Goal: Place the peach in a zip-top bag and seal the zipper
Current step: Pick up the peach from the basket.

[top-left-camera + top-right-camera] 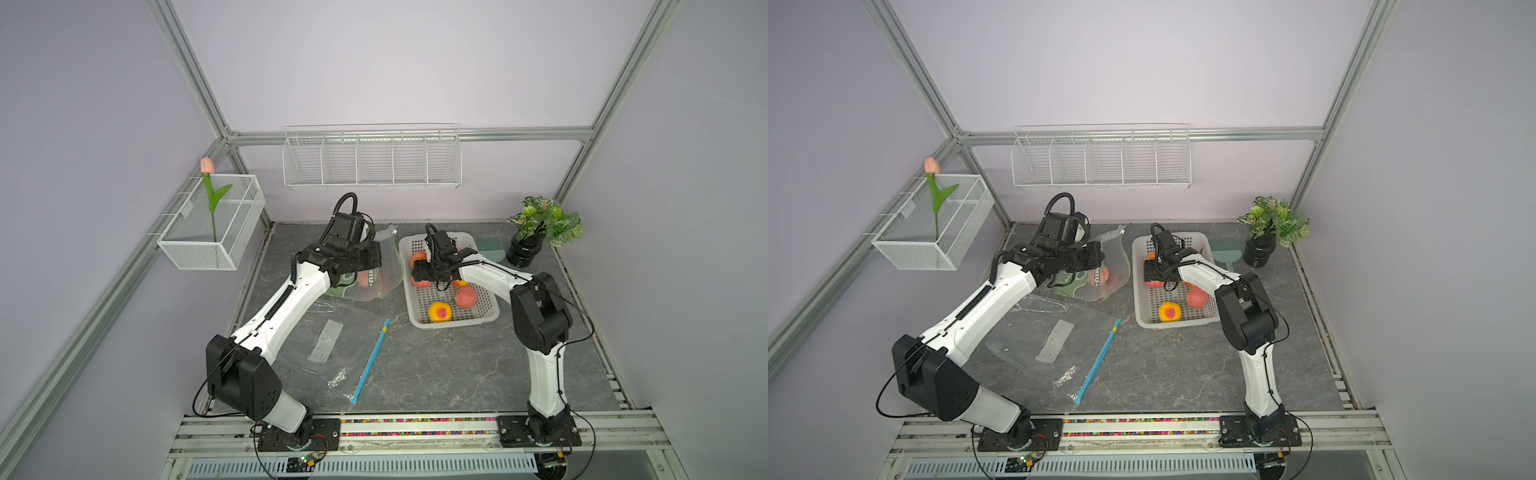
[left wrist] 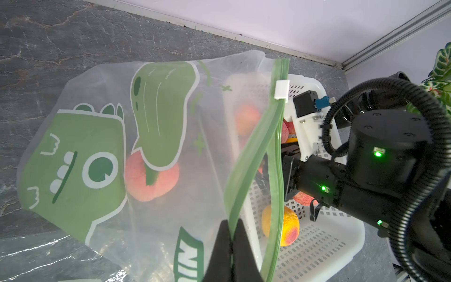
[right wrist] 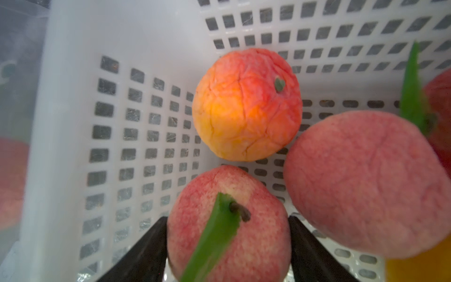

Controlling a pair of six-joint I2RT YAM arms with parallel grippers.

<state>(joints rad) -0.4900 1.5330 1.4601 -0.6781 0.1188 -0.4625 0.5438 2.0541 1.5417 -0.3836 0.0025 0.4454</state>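
Both top views high at front, looking down on whole table (image 1: 436, 365), left wrist close on bag (image 2: 207, 171), right wrist closer inside basket (image 3: 73, 61), basket shared by all.

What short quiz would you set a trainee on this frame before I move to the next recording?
1. True or false: the dinosaur bag already holds a peach.
2. Fill in: the right claw has its jaws either side of a leafed peach lying in the white ____.
3. The left claw is shut on: A the bag's green zipper strip; B the bagged peach; C nothing.
Key: 1 true; 2 basket; 3 A.
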